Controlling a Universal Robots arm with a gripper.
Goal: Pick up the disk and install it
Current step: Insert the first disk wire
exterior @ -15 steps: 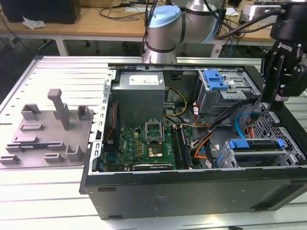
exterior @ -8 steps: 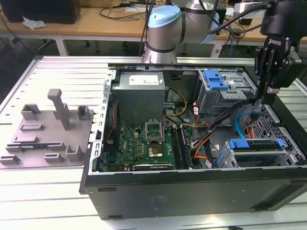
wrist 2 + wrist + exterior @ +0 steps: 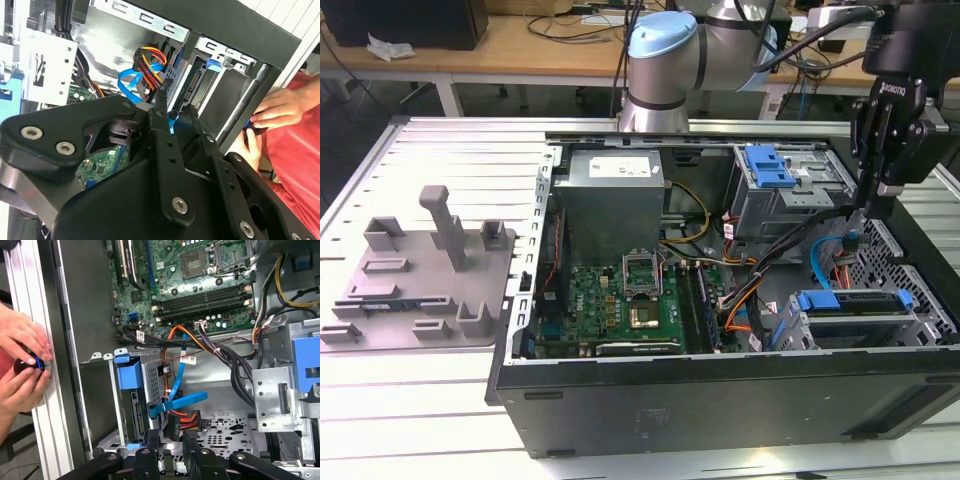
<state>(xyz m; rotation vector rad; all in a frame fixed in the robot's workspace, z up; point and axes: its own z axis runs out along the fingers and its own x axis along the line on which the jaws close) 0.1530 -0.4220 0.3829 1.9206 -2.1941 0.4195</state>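
**A:** Where's the disk?

**B:** As far as I can judge, the disk stands on edge in the cage, low on the exterior view's right. 2 blue rail ends show, 1 at each end of the slot. Only its thin top edge shows, so I can't confirm the label.

**A:** Why on edge?

**B:** The slot runs that way. I'd guess the rails guide the disk down between the cage walls and hold it there.

**A:** And the gripper?

**B:** The gripper hangs above the right end of the case, higher in the frame than the disk and not touching it. Its fingers are set narrow with something probably held between them. In both wrist views the inside of the case shows around the fingers.

**A:** So is the disk in?

**B:** A disk in the cage suggests it has been placed. I can't tell whether it is fully seated. The blue cable ends just beside the cage, and I can't tell whether it is plugged in.

**A:** Anything around the case?

**B:** A person's 2 hands sit at the outer wall beside the cage, around a small black knob with a blue ring. I can't tell what it is for. The case lies open-side up on the desk, which gives the arm access from above.
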